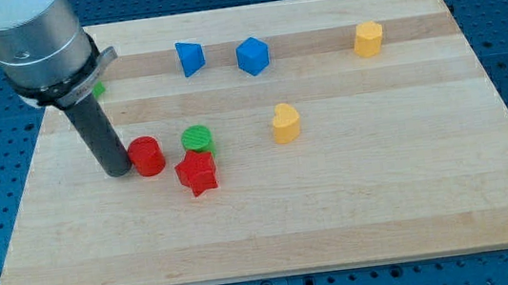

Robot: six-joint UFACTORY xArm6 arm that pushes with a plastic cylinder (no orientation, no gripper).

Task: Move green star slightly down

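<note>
Only a small green sliver of the green star [99, 87] shows at the view's upper left; the rest is hidden behind my arm's grey body. My tip [118, 171] rests on the board well below the star. It is touching, or nearly touching, the left side of a red cylinder [147, 156].
A green cylinder [198, 137] and a red star [197, 173] sit just right of the red cylinder. A blue wedge-like block [190, 58] and a blue cube [252, 55] lie along the top. Two yellow blocks lie at mid board [285, 123] and top right [369, 39]. The wooden board [385, 195] ends on all sides.
</note>
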